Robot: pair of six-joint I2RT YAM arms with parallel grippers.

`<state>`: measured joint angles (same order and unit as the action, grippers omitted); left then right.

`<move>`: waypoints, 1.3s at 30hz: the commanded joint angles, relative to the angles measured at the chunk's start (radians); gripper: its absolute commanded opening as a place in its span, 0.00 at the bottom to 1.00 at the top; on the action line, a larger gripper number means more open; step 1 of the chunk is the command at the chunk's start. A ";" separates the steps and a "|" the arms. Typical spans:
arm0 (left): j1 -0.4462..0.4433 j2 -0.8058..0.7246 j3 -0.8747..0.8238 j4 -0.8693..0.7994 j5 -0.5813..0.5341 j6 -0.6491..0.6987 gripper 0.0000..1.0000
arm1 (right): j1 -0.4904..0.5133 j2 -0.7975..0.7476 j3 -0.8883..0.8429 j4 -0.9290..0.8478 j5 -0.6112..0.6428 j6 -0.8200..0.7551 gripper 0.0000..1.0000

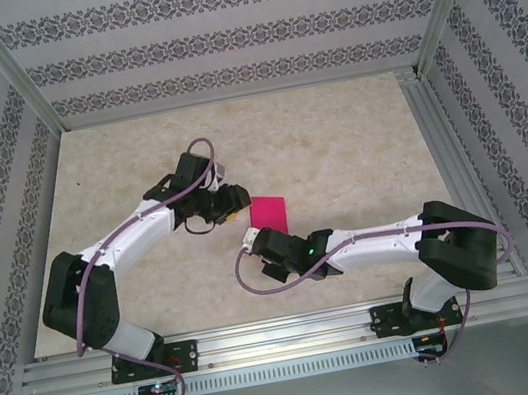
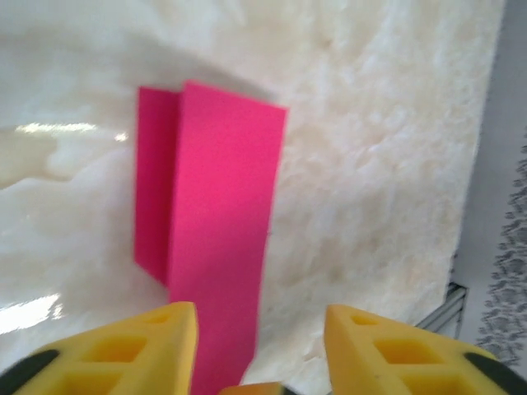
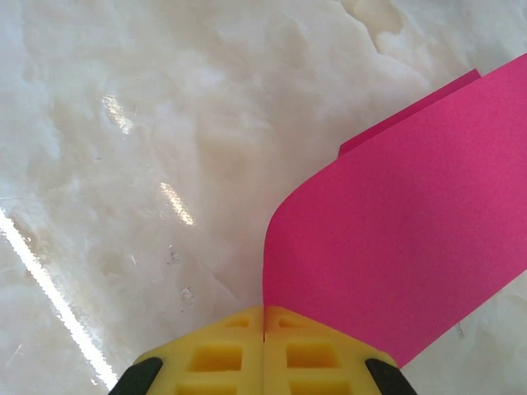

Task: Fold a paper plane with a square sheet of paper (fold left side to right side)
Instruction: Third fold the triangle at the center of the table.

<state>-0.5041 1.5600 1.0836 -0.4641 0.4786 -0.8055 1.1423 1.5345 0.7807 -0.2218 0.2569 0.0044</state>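
- Right wrist view: the right gripper [image 3: 263, 313] is pressing its yellow fingers [image 3: 222, 354] fully together, pinching the near edge of the thin, bright magenta-pink sheet of paper [image 3: 395, 230], which is curling up off the glossy beige marbled table [image 3: 123, 164].
- Left wrist view: the left gripper [image 2: 259, 329] is closing its half-open jaws, with the folded sheet of paper [image 2: 222, 230] running down between the yellow fingers [image 2: 156, 346]; contact cannot be told.
- Top external view: the sheet of paper [image 1: 268, 211] is lying mid-table, between the left gripper [image 1: 234, 199] and the right gripper [image 1: 250, 234].
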 commanded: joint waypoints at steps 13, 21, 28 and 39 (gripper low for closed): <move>-0.059 0.445 0.295 -0.039 0.087 0.144 0.24 | -0.047 -0.016 -0.029 0.056 -0.080 0.030 0.00; -0.079 0.502 0.316 -0.105 0.007 0.174 0.22 | -0.110 -0.034 -0.064 0.076 -0.207 0.061 0.00; -0.095 0.536 0.314 -0.120 -0.023 0.181 0.21 | -0.204 -0.032 -0.075 0.075 -0.359 0.073 0.00; -0.104 0.567 0.318 -0.136 -0.052 0.194 0.20 | -0.325 -0.027 -0.081 0.088 -0.499 0.096 0.00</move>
<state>-0.5915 2.0815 1.3972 -0.5591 0.4736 -0.6357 0.8520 1.5249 0.7105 -0.1661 -0.1715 0.0704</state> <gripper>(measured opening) 0.200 0.042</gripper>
